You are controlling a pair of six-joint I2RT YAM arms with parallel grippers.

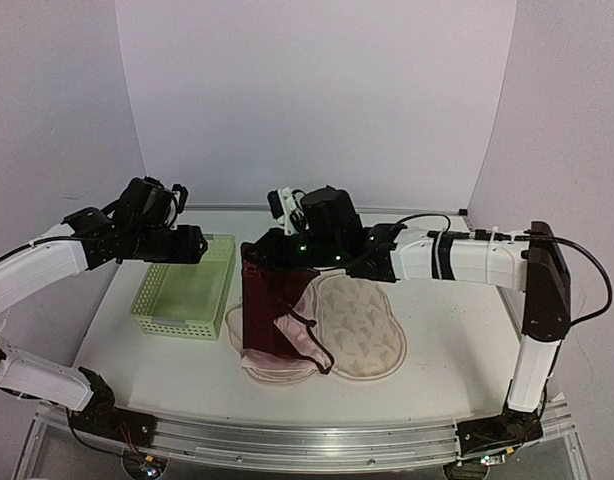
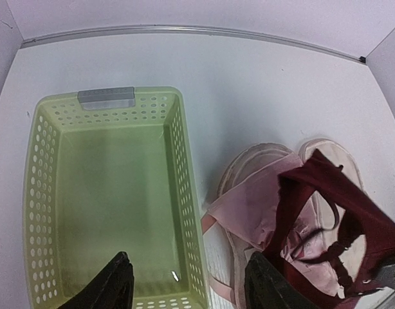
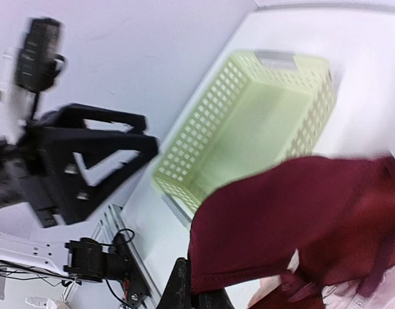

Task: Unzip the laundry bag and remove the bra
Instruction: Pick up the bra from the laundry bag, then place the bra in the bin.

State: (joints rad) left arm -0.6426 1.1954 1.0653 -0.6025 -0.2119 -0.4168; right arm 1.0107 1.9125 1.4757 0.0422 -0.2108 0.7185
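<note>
Right gripper (image 1: 270, 246) is pinched on the top edge of the dark red bra (image 1: 267, 310), which hangs straight down from it; the lower end drapes onto the laundry bag (image 1: 362, 325), which lies below the gripper and a little to its right. The bag's two halves lie spread open, so the unzipping looks done; the bra looks mostly out, though I'd say its bottom end is not yet clear of the bag. The left gripper (image 2: 188, 270), fingers spread and holding nothing, hovers over the near end of the green basket (image 2: 40, 193). What's left, I'd guess, is lifting the bra free. The zip I can't make out; the right wrist view is blurred, its fingers cut off at the bottom; whether the pink cloth under the bra is its own lining or the bag's, I can't tell.
</note>
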